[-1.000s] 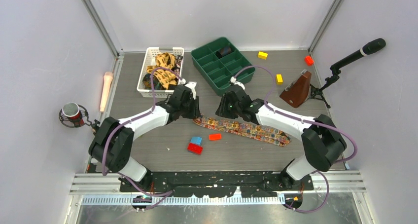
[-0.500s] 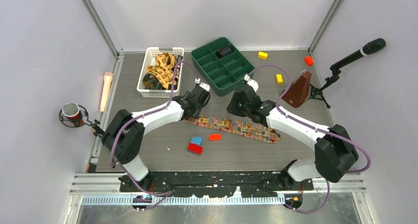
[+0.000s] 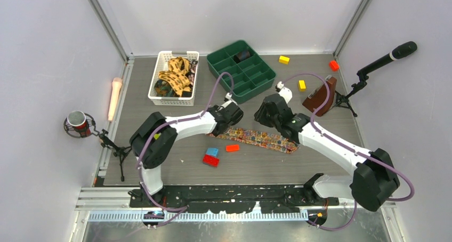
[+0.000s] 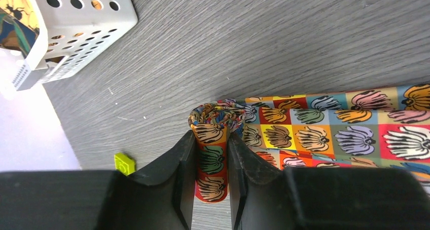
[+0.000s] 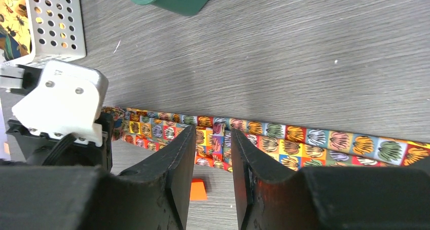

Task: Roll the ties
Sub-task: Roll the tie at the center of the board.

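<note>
White basket (image 3: 158, 66) holds ties (image 3: 173, 78), green tray (image 3: 218, 56) a dark roll (image 3: 244, 55). My left gripper (image 4: 210, 144) clamps the flat tie (image 4: 324, 133) by its rolled end; right gripper (image 5: 213, 139) barely parted, empty.

The tie (image 4: 324, 133) is a patchwork of small squares in orange, yellow, red, teal, pink and tan, each with a dark-striped, shell-like motif. Under it the worktop (image 3: 176, 146) is grey wood grain. The basket (image 4: 86, 12) is white with round holes, and the basket ties (image 3: 175, 78) are orange-tan with dark markings. The tray (image 3: 256, 74) is deep green. Beside the tie lie a red block (image 3: 210, 160), a blue block (image 3: 212, 152) and an orange block (image 3: 232, 147).
</note>
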Controlling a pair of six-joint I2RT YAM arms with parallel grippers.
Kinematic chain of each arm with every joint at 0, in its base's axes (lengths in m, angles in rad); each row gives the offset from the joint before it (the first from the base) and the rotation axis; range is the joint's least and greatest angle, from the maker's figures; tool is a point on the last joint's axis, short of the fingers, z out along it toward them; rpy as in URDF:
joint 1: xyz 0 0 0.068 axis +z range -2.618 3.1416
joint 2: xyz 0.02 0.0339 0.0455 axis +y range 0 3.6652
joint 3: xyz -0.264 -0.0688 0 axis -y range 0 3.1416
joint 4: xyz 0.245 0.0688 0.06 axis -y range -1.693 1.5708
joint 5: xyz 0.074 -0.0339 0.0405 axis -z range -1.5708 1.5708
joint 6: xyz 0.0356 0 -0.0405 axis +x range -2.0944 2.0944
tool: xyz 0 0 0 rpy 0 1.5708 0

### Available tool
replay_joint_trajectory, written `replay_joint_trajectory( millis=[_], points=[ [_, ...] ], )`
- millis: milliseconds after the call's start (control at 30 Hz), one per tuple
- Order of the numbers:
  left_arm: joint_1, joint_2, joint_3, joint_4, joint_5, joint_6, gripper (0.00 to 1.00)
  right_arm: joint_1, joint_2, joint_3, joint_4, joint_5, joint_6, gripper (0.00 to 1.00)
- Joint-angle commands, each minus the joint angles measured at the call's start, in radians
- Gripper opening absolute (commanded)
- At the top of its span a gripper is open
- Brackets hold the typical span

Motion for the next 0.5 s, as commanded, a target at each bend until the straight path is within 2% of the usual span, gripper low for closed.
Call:
replay_joint_trajectory(
  millis=[0, 233, 467],
  points=[
    [-0.03, 0.048, 0.052, -0.05, -0.134, 0.012, 0.28, -0.007, -0.085, -0.026, 0.014, 0.091, 0.03, 0.39],
    [-0.072, 0.109, 0.097, -0.098, -0.19, -0.028, 0.35, -0.01, -0.131, -0.055, 0.021, 0.119, 0.036, 0.39],
    [-0.097, 0.13, 0.136, -0.145, -0.163, -0.09, 0.42, -0.01, -0.116, -0.057, 0.023, 0.112, 0.046, 0.42]
  ],
)
